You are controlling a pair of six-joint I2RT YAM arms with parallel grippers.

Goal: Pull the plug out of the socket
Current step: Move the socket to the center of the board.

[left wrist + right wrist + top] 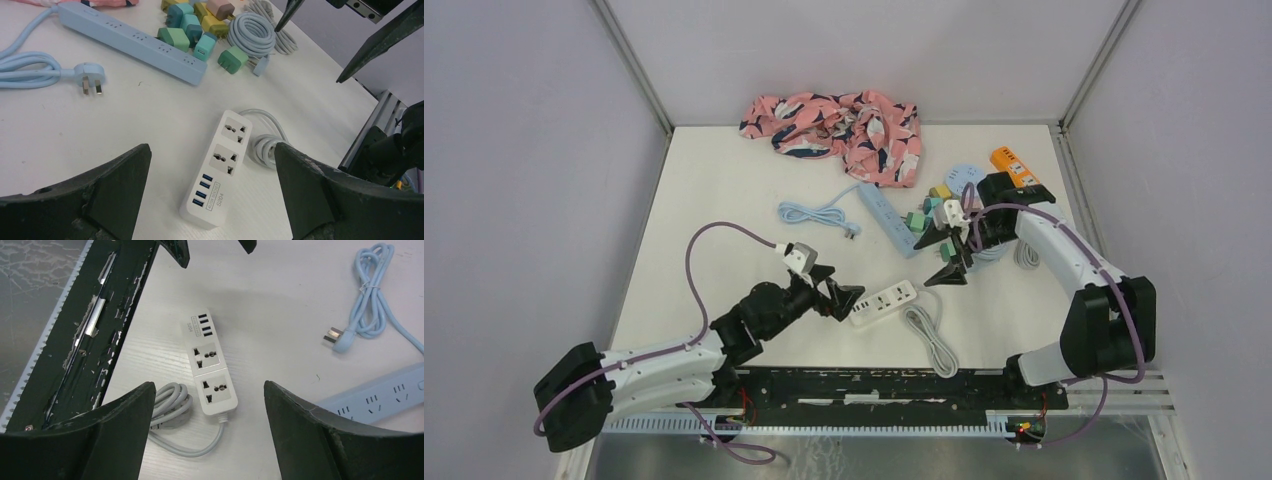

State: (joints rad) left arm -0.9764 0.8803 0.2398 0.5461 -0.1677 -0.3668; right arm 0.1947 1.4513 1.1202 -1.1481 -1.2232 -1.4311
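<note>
Closest to the overhead lens ran the black rail (874, 385) carrying both arm bases. Just beyond it lay the white power strip (884, 300), angled, near the front edge of the surface (724, 180). Both of its universal sockets showed bare faces, and its grey cord (929, 335) coiled at its right. I had the left pincer (211, 150) spread wide at the strip's USB end, gripping nothing. The right pincer (209, 386) also stood well apart and held nothing.

Farther back, the blue power strip (889, 215) lay diagonally with a pile of coloured adapters (192, 30) at its right end. One green adapter (232, 57) lay loose on the surface, prongs showing. Whether any of the others sat plugged into the blue strip I could not tell, since the right arm (1064, 240) covered part of the pile from above.

A patterned cloth (834, 125) crowded the far edge. Bare white surface opened to the left of both strips.
</note>
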